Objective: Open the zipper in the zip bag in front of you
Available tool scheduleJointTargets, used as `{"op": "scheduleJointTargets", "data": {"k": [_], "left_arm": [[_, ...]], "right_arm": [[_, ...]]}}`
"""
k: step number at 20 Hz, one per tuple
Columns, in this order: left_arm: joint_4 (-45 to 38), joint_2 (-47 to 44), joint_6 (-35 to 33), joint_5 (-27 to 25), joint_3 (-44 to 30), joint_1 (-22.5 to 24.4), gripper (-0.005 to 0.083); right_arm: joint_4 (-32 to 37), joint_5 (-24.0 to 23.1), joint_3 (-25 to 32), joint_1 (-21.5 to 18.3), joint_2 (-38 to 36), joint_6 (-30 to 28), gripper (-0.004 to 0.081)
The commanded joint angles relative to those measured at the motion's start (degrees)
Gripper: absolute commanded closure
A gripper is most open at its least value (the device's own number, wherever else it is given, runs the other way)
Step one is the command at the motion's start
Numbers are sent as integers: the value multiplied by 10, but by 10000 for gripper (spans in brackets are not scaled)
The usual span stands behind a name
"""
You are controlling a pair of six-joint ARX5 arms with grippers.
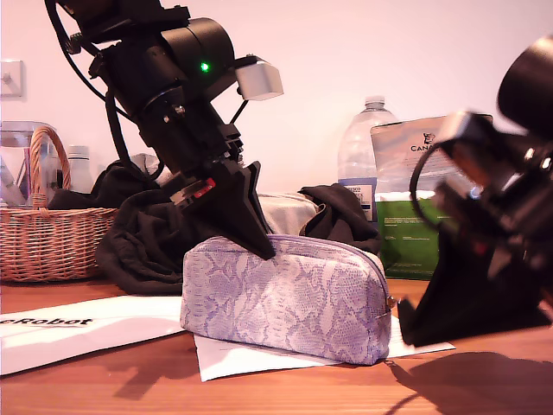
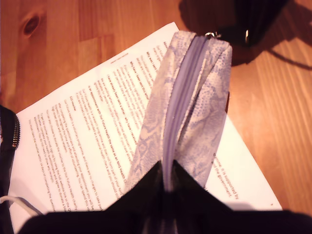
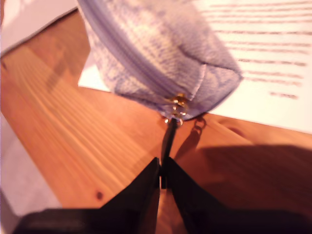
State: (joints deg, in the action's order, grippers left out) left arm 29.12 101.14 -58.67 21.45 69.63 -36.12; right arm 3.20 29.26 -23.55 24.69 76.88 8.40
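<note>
Zip bag (image 1: 289, 298) standing on a sheet of printed paper (image 2: 83, 141) on the wooden table (image 1: 285, 393), near the middle of the exterior view. Zipper (image 2: 181, 100) running along the top of the bag, zipped up all the way. Pull (image 3: 179, 103) sitting at the end toward the exterior view's right, with a thin dark tab (image 3: 168, 141) hanging from it.

My first gripper (image 2: 165, 176) pinched tight on the top seam of the bag, at the end toward the exterior view's left. My second gripper (image 3: 161, 178) low by the table on the exterior view's right, squeezed on the tip of the tab.

Behind the bag: black cloth (image 1: 143, 233), a basket (image 1: 47, 238), a water bottle (image 1: 363, 156) and a silver and green bag (image 1: 410, 207).
</note>
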Motion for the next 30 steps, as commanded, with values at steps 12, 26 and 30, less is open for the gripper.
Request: {"op": "scheduleJointTargets", "data": {"k": [12,26,30], "left_arm": [[0,16,2,-2,-2,-26,797],[-5,16,2,-5,-2,-33,797],[-5,16,3,-5,-2,-34,797]], "right_arm": [[-125,69,-144,-11,-18,120,783],[-102,82,-186,13,-17,175,783],[-87,63,-186,30,-14,177,783]]}}
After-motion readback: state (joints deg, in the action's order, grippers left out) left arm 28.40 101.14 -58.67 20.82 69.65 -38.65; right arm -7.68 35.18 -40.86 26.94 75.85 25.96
